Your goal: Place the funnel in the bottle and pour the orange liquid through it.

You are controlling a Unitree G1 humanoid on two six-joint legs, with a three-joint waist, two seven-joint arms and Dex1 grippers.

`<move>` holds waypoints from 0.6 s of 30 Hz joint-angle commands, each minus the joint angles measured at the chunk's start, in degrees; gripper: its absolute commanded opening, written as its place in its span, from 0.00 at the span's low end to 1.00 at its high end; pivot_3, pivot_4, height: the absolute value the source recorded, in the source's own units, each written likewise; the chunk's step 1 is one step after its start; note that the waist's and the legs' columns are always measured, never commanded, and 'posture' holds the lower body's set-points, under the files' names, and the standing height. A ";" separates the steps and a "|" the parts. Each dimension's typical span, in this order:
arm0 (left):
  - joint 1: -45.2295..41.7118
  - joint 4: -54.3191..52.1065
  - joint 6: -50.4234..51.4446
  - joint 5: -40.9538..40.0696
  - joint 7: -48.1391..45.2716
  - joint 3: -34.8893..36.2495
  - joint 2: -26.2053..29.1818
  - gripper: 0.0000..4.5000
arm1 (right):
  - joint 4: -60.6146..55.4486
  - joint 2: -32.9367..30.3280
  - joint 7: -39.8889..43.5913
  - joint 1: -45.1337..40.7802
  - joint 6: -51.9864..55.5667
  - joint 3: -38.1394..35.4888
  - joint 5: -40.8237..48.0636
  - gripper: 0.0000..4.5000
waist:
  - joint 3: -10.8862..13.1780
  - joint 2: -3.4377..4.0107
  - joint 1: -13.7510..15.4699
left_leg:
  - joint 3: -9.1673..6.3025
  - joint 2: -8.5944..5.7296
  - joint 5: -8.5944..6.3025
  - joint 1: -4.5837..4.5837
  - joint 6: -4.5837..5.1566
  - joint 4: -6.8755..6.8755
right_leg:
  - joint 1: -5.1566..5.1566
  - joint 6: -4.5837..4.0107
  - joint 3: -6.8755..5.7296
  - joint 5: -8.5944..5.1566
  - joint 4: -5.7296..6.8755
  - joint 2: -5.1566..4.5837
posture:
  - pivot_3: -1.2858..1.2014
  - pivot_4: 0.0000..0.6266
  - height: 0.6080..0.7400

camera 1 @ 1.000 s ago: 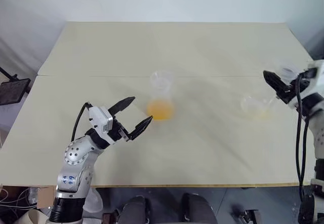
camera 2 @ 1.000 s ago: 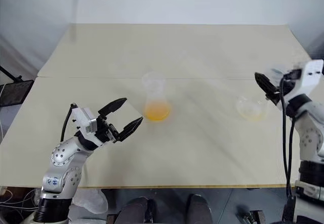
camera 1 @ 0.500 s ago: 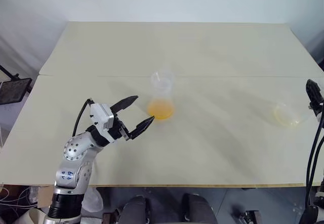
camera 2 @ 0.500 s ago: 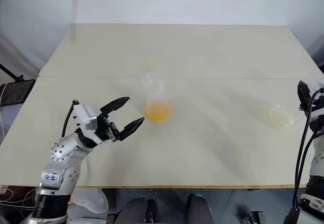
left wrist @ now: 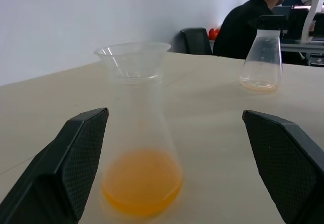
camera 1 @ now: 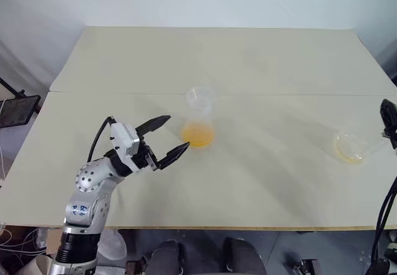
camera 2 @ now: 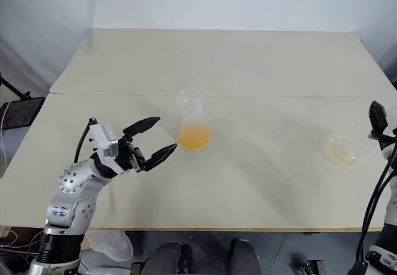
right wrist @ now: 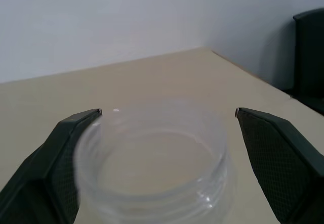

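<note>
**Right gripper lets go of the poured-out vessel**

Rightward across the frame goes the large clear conical vessel (camera 1: 350,148); it now stands on the table (camera 1: 248,58) near the right edge. The right gripper (camera 2: 374,110), shut a second ago, is spread wide either side of the vessel's mouth and holds nothing.

At frame centre, the small clear bulbous bottle (camera 1: 198,126) carries the clear plastic funnel (camera 1: 200,98), with the orange liquid (camera 1: 198,135) pooled in its base.

The pour looks done. The right gripper should back straight off without clipping the rim.

The left gripper (camera 1: 177,132) hovers wide open and empty beside the bottle, pointing at it.
</note>
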 commanded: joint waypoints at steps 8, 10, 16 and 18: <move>-1.10 0.37 0.67 -0.59 -0.31 1.31 0.99 1.00 | -8.55 -3.58 6.97 -3.27 -6.80 -2.61 3.41 1.00 | 0.00 0.00 -0.06 | 0.01 -0.03 0.00 0.01 0.00 0.00 | 0.00 0.00 0.00 0.00 0.01 0.01 | 0.52 0.24 1.00; -1.43 0.76 1.09 -0.52 -0.30 1.62 1.52 1.00 | -10.22 -3.95 9.38 -4.73 -5.83 -1.07 5.23 1.00 | 0.00 0.02 -0.15 | 0.02 -0.03 0.00 0.02 0.00 0.00 | -0.01 0.00 0.03 0.00 0.01 0.01 | 0.52 0.24 1.00; -0.63 0.31 4.21 -0.79 -2.65 2.88 6.74 1.00 | -16.19 -7.49 23.87 -4.98 -2.10 13.68 4.49 1.00 | 0.00 0.01 -0.31 | -0.01 0.03 0.00 0.09 -0.01 -0.01 | 0.00 0.00 0.02 0.00 0.09 0.05 | 0.52 0.24 1.00; 0.18 0.70 4.02 0.61 -3.78 2.90 9.04 1.00 | -18.23 -7.18 27.73 -3.19 -1.99 16.65 5.09 1.00 | 0.00 0.00 -0.12 | -0.03 0.03 -0.01 0.09 -0.01 -0.01 | 0.00 0.00 0.01 0.00 0.08 0.04 | 0.52 0.24 1.00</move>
